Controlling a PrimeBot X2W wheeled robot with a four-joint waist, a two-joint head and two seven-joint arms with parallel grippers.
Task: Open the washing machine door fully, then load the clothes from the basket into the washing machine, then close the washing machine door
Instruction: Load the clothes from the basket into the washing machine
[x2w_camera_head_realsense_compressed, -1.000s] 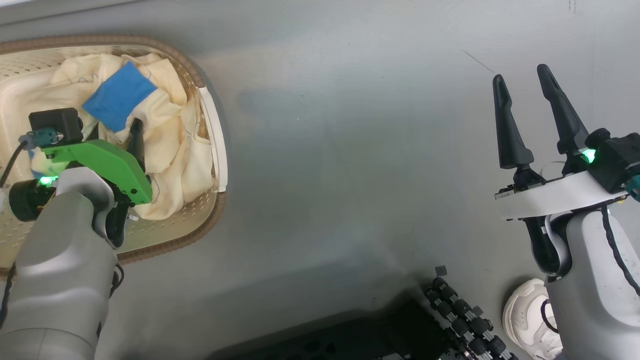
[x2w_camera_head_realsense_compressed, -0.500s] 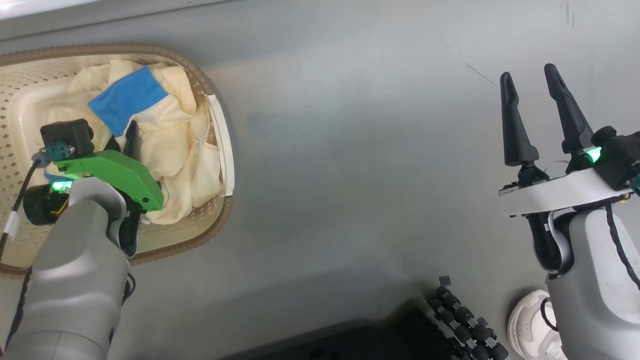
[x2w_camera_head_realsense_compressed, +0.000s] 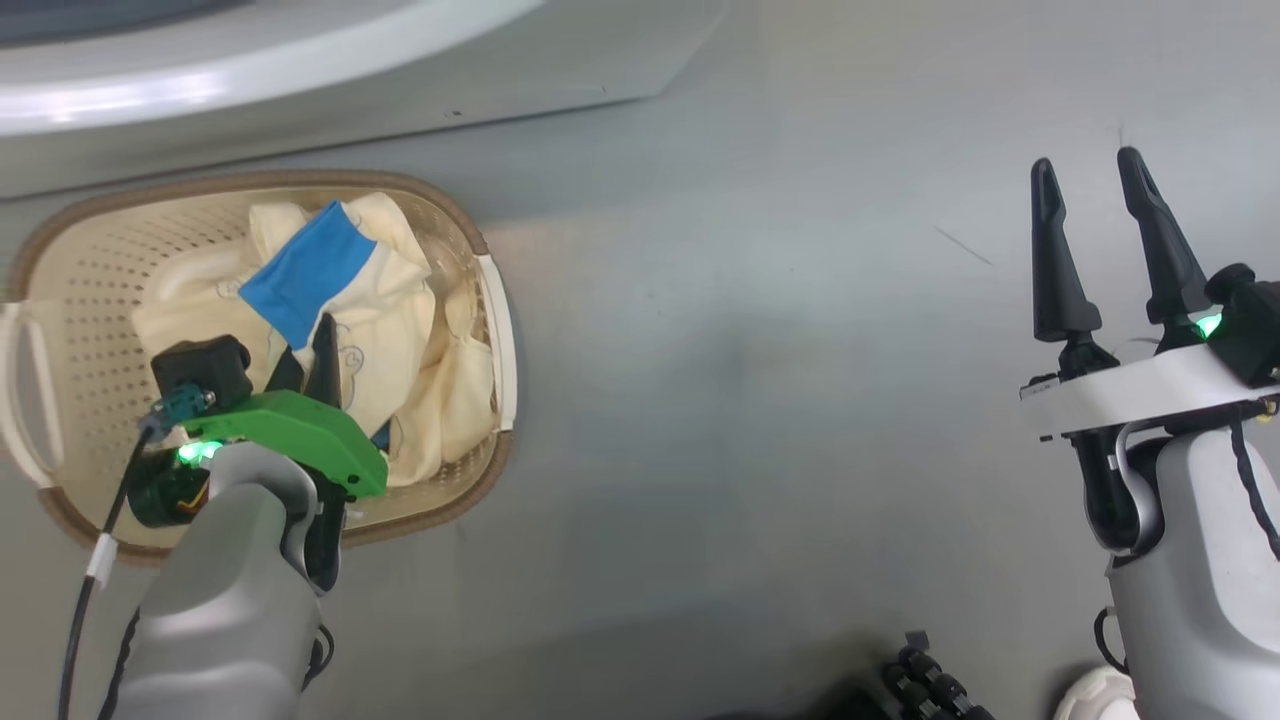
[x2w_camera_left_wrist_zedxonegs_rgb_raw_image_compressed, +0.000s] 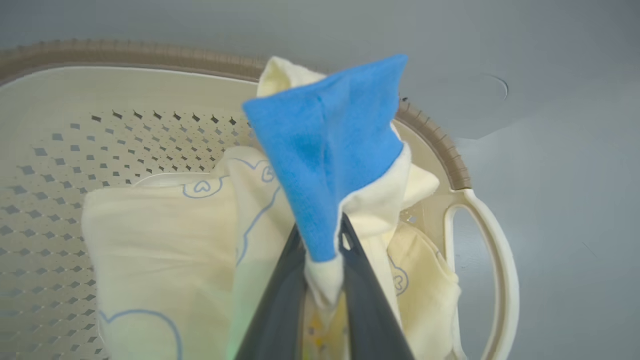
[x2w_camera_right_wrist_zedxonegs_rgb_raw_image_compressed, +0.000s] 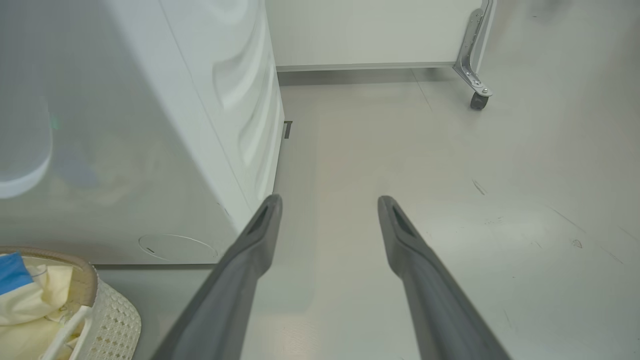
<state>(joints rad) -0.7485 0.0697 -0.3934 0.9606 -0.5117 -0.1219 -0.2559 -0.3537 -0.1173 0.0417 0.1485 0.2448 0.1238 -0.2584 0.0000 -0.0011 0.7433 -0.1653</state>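
Washing machine (x2w_camera_right_wrist_zedxonegs_rgb_raw_image_compressed: 190, 130) mostly off-frame

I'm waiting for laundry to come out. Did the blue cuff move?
Yes. The blue cuff has shifted away from the basket's white handle, pinched up by the left gripper.

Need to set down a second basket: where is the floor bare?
Bare floor spans from the basket to the right gripper, and runs on beside the washing machine. Crowded: inside the basket, around the clothes pinched by the left gripper.
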